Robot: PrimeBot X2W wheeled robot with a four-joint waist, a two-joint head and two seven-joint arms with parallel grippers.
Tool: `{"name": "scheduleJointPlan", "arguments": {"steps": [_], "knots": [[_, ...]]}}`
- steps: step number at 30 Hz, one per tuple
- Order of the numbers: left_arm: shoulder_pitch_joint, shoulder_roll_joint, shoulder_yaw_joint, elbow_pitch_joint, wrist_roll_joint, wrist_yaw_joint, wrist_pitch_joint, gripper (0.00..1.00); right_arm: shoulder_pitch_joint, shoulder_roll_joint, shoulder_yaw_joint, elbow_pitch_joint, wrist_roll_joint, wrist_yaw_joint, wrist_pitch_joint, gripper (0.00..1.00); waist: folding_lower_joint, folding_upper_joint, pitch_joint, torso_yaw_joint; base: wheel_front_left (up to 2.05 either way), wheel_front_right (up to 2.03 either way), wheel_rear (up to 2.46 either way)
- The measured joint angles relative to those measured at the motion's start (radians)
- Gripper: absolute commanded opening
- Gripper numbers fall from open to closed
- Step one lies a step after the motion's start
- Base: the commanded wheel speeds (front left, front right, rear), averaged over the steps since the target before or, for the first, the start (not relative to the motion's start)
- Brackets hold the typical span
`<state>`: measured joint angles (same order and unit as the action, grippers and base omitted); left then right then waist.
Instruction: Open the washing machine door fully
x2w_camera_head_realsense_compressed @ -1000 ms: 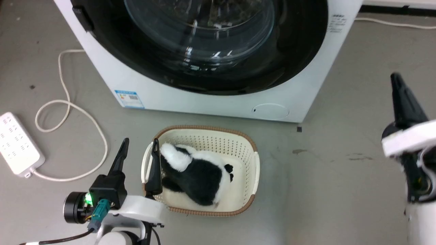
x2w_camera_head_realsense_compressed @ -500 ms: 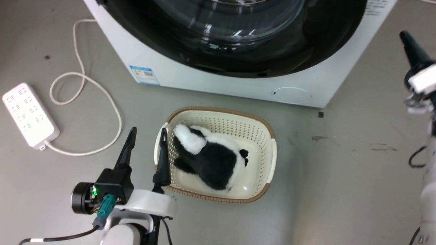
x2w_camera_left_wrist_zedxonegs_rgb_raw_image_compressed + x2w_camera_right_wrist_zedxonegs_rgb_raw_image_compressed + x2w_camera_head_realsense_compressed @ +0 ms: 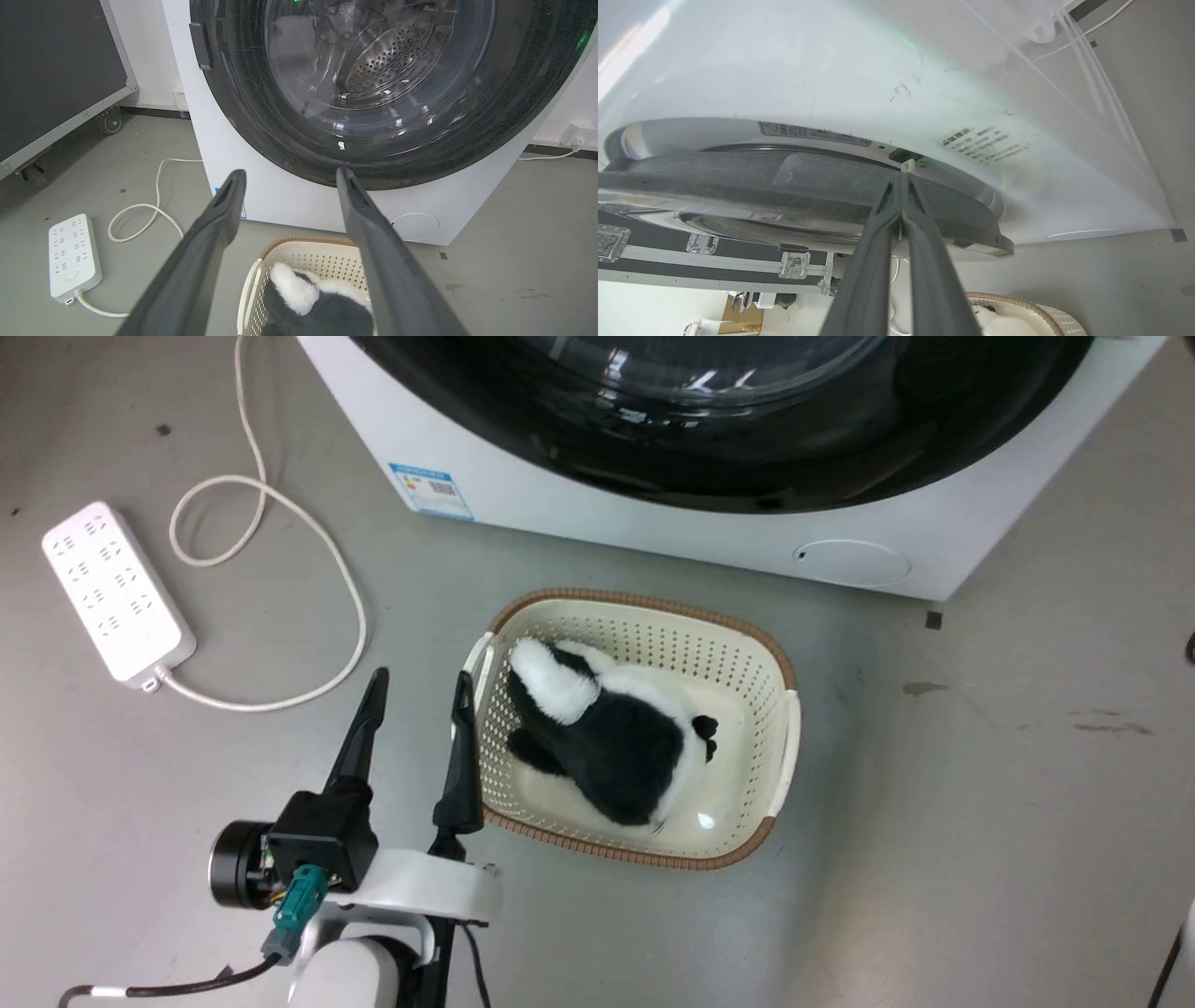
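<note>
Washing machine door (image 3: 738, 186) was judged barely ajar. Right gripper (image 3: 902, 179), fingers together, was set at its latch edge. Left gripper (image 3: 420, 677) was held apart. The full swing was left undone.

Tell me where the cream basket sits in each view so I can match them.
Head view: basket, centre, just right of the left gripper.
Left wrist view: basket, bottom centre, between that gripper's fingers.
Right wrist view: basket, bottom right edge.
Shared landmark: the washing machine door, above the basket in all.
</note>
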<state>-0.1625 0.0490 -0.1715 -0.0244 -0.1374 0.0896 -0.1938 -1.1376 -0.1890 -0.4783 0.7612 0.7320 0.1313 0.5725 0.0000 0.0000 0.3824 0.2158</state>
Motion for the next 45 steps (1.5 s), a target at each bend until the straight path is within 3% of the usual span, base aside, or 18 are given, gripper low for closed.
{"name": "scheduleJointPlan", "arguments": {"steps": [14, 26, 31, 45], "knots": [[-0.027, 0.0, -0.038, -0.005, -0.025, 0.022, -0.029, 1.0, -0.264, -0.087, -0.092, 0.3, 0.022, 0.0, 0.156, 0.0, 0.0, 0.0, 0.056, 0.058, 0.0, 0.0, 0.0], [-0.041, 0.0, -0.046, 0.005, -0.03, 0.022, -0.054, 1.0, -0.271, -0.133, -0.132, 0.392, 0.077, -0.002, 0.277, 0.0, 0.0, 0.0, 0.021, 0.09, 0.0, 0.0, 0.0], [-0.031, 0.0, -0.053, 0.023, -0.03, 0.013, -0.062, 1.0, -0.176, -0.099, -0.142, 0.374, 0.12, -0.002, 0.335, 0.0, 0.0, 0.0, -0.032, 0.088, 0.0, 0.0, 0.0], [0.028, 0.0, -0.054, 0.051, -0.014, -0.014, -0.063, 1.0, 0.159, 0.117, -0.121, 0.135, 0.199, -0.002, 0.509, 0.0, -0.0003, 0.0, -0.192, 0.042, 0.0, 0.0, 0.0]]}}
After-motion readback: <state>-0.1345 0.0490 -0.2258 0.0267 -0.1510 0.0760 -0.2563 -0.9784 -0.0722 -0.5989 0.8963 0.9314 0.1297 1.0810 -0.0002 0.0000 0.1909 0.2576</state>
